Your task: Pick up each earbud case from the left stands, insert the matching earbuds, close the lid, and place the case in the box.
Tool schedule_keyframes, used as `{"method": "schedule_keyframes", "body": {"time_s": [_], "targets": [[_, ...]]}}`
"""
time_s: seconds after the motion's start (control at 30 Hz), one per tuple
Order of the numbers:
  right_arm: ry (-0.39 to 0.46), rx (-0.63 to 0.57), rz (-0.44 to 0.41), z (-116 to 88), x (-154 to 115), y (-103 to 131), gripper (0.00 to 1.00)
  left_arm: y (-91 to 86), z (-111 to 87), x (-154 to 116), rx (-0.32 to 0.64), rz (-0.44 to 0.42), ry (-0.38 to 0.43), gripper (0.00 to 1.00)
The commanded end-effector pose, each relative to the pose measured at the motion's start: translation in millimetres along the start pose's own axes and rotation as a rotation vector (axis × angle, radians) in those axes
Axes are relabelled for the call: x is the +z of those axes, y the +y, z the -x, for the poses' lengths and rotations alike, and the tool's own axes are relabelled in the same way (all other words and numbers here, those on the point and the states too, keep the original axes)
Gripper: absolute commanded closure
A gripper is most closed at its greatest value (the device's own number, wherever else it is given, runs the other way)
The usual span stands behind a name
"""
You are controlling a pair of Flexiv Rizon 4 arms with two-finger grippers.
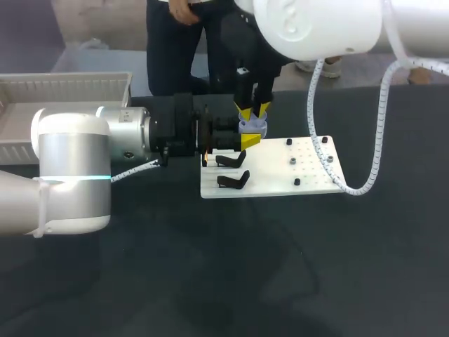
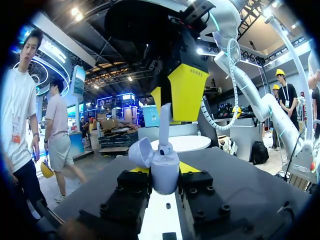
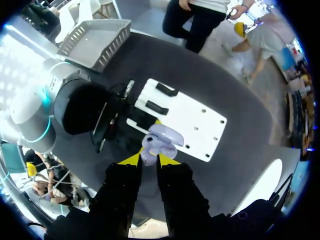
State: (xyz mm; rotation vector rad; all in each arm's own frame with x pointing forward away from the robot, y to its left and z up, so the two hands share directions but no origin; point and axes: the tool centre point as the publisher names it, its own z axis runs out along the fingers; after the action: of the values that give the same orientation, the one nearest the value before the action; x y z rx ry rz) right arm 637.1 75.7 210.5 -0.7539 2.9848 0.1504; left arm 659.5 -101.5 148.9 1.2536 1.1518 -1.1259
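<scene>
Earbud case (image 1: 254, 128), lavender, hangs just beside the white board's (image 1: 273, 172) far edge in the head view, met by both arms; a tilted push from above could jam the fit or twist the case loose. Left wrist view: left gripper (image 2: 165, 172) lies level, clamped on the case, lid (image 2: 141, 152) open, earbud (image 2: 164, 125) upright. Right wrist view: right gripper (image 3: 150, 160) points straight down, pinching the earbud.
</scene>
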Motion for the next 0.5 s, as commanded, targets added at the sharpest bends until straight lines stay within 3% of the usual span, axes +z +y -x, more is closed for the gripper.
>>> {"method": "schedule_keyframes", "body": {"time_s": [0.03, 0.5], "targets": [[0.0, 0.0, 0.003, 0.9, 0.5, 0.4, 1.0, -1.2, -0.9, 0.3, 0.004, 0.006, -0.004, 1.0], [-0.017, -0.004, 0.013, -0.3, 5.1, 3.9, 1.0, -1.2, -0.9, 0.3, 0.004, 0.006, -0.004, 1.0]]}}
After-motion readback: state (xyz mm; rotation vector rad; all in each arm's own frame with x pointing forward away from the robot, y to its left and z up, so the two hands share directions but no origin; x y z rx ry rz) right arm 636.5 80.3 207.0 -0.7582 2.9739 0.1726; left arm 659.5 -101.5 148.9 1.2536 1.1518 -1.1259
